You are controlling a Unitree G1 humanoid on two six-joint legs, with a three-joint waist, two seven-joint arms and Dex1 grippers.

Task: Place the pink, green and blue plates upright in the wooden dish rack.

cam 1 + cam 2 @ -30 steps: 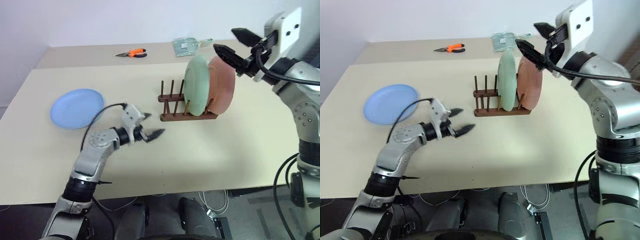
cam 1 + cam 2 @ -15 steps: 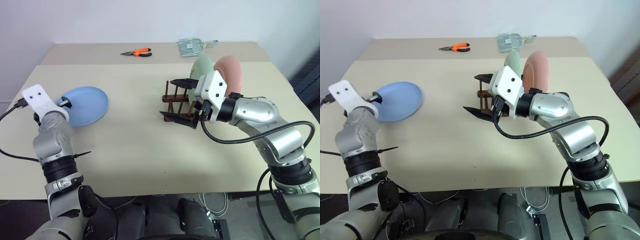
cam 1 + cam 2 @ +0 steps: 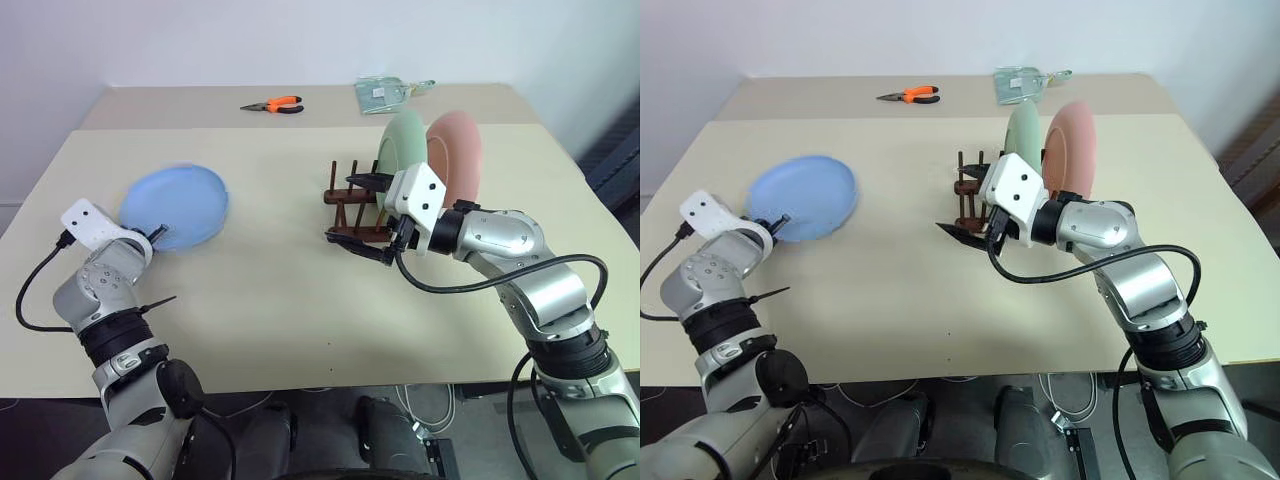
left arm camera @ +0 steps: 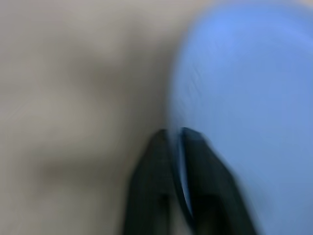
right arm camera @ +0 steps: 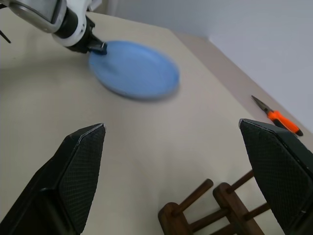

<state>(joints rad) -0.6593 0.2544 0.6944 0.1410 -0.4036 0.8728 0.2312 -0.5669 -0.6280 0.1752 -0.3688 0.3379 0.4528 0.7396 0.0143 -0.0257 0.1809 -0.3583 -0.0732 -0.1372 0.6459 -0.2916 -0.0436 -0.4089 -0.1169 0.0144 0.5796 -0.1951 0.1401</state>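
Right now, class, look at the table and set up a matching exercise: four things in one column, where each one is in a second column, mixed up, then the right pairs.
Things:
1. blue plate
2. pink plate
3. green plate
4. orange pliers

Places:
A. upright at the end of the rack farthest from the blue plate
B. far edge of the table, away from the rack
C. gripped at its rim by the left gripper
D. upright in the rack, next to the pink plate

Pairs: 1-C, 2-A, 3-D, 4-B
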